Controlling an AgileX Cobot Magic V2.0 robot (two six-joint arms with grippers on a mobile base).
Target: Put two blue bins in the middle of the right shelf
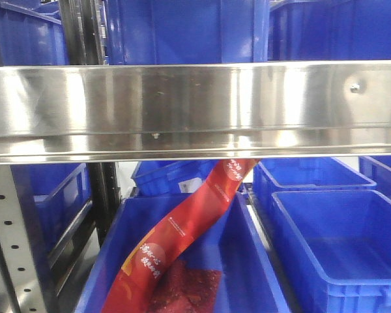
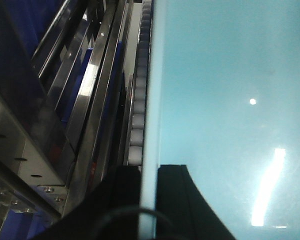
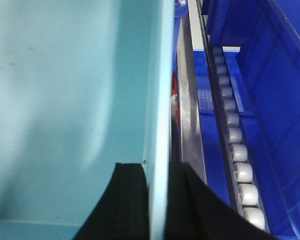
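Black left gripper (image 2: 147,200) clamped on pale blue bin (image 2: 230,75) wall, right gripper (image 3: 157,200) pinching opposite wall likewise, white rollers (image 3: 237,150) alongside, steel shelf (image 1: 195,107) ahead

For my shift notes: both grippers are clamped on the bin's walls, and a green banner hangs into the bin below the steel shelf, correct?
Nearly: the banner is red, as the front view shows. Left gripper and right gripper do each clamp a bin wall.

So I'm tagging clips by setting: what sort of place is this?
Probably a warehouse or factory storeroom: steel racking with a wide shelf beam, rows of blue bins on the levels, and a roller track for sliding bins along.
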